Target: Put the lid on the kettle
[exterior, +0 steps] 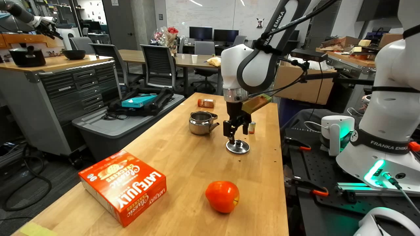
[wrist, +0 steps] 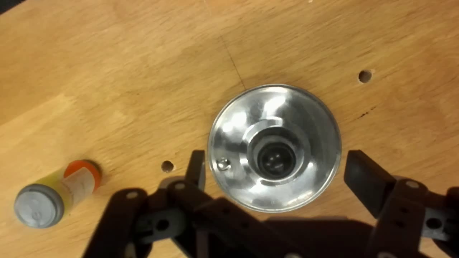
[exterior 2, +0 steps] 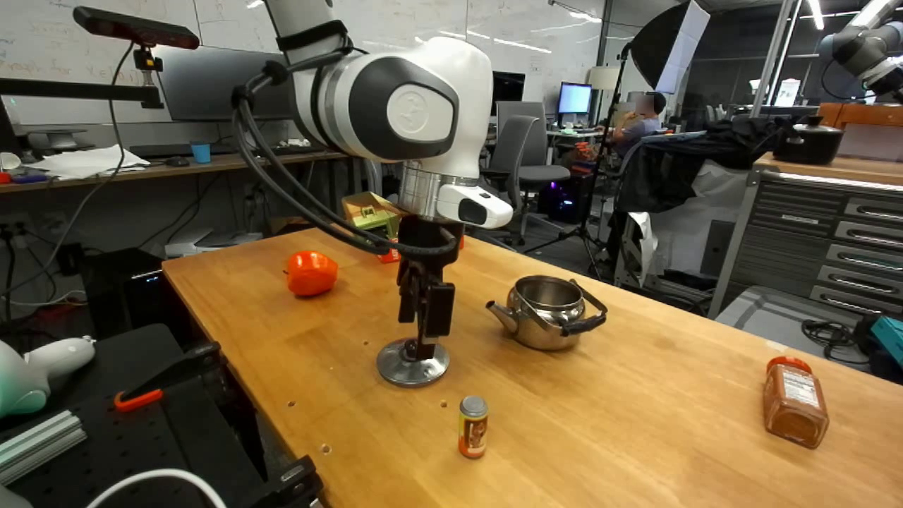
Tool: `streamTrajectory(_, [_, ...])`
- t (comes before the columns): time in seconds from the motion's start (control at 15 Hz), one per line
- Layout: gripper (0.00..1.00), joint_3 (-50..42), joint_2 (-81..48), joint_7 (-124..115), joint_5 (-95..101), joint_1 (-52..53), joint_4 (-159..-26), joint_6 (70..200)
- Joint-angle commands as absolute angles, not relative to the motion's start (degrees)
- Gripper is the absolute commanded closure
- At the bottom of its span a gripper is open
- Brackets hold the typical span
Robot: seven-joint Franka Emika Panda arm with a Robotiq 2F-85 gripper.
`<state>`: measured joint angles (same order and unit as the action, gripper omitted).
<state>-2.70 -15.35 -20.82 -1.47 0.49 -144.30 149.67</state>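
Hand (wrist: 276,163) spread wide, over the lid (wrist: 274,147), contact unclear

1. The lid (wrist: 274,148) is finished in silver, its knob (wrist: 276,161) in black.
2. The kettle (exterior 2: 542,329) is finished in silver.
3. The cracker box (exterior: 123,186) is lettered white on orange-red.
4. The small bottle (exterior 2: 473,429) is banded yellow and orange, capped grey.

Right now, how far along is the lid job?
Done: the gripper looks lined up over the lid, jaws apart either side of it in the wrist view. In hand: the grasp, not closed yet; the lid lies flat on the table, contact unclear. Left: grip it, lift it, seat it on the kettle, uncovered in both exterior views.
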Motion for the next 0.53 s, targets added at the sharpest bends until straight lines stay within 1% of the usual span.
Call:
streamTrajectory(0.0, [0.00, -4.63, -16.61, -23.36, 1.16, 2.66, -142.58, 147.95])
streamTrajectory(0.47, [0.00, -6.19, -17.91, -26.20, 3.90, 4.18, -141.66, 146.97])
